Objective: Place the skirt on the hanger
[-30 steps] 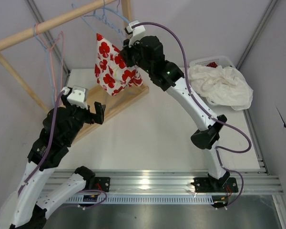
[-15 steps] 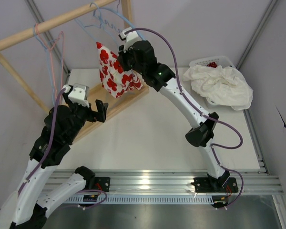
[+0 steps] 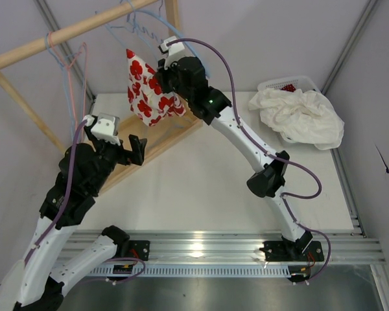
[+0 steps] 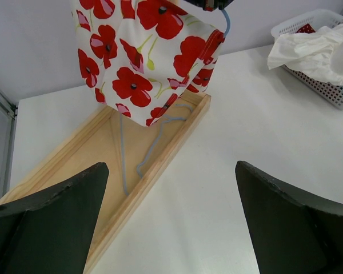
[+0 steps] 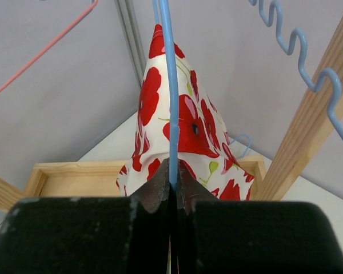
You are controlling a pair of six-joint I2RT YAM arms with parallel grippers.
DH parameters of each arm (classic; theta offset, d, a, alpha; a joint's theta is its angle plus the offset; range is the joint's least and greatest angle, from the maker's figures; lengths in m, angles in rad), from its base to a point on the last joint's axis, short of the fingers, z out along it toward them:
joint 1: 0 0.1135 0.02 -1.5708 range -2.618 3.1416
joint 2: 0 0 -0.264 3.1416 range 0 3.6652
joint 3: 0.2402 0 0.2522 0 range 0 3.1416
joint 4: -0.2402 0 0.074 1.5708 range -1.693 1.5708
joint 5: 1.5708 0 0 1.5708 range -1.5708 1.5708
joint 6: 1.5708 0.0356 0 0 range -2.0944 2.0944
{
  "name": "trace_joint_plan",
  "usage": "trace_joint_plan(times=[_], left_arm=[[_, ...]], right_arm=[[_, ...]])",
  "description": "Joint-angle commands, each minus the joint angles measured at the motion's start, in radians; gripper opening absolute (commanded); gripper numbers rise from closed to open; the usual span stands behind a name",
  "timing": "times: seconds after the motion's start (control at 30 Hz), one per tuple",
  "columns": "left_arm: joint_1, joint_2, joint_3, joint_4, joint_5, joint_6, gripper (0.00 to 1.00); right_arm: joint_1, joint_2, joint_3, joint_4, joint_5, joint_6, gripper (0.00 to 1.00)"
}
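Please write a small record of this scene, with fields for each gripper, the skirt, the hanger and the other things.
Right gripper: shut on the blue wire hanger
Left gripper: open, empty, above the white table
Garment: white fabric skirt with red poppies, draped on the blue hanger, hanging above the wooden tray
Other: white plastic basket holding a crumpled white cloth, far right

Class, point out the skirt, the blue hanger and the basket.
skirt (image 4: 131, 63), left wrist view, front panel.
blue hanger (image 5: 170, 85), right wrist view, wire over the skirt.
basket (image 4: 323, 90), left wrist view, perforated side wall.
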Motion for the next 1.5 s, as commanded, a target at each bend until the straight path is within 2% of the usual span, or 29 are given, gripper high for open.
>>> trace_joint_plan(times=[0.0, 0.5, 0.83, 0.93, 0.97, 1.03, 1.2, 1.27, 1.47], left_arm=[[0.005, -0.017, 0.027, 0.021, 0.015, 0.014, 1.0], [0.005, -0.042, 0.002, 0.027, 0.021, 0.049, 1.0], [0.005, -0.067, -0.009, 0.02, 0.001, 0.046, 0.99], [0.005, -0.065, -0.007, 0.024, 0.001, 0.049, 0.99], [0.005, -0.064, -0.007, 0.029, 0.001, 0.047, 1.0], [0.004, -0.062, -0.01, 0.032, 0.003, 0.044, 1.0], [0.005, -0.059, -0.019, 0.041, 0.017, 0.027, 0.99], [0.005, -0.059, -0.019, 0.043, 0.012, 0.024, 0.99], [0.004, -0.034, -0.015, 0.049, -0.006, -0.025, 0.99]], right_arm=[[-0.001, 0.015, 0.07, 0.131, 0.019, -0.002, 0.0], [0.007, 0.045, 0.056, 0.123, 0.063, -0.008, 0.0], [0.013, 0.084, 0.055, 0.198, 0.083, 0.016, 0.01], [0.012, 0.07, 0.053, 0.206, 0.076, 0.015, 0.16], [0.012, 0.056, 0.053, 0.205, 0.071, 0.013, 0.33], [0.013, 0.042, 0.045, 0.2, 0.056, 0.012, 0.42], [0.026, 0.001, 0.03, 0.166, 0.051, -0.002, 0.71], [0.035, -0.016, 0.022, 0.142, 0.054, -0.011, 0.78], [0.038, -0.14, -0.033, 0.06, 0.059, 0.006, 0.85]])
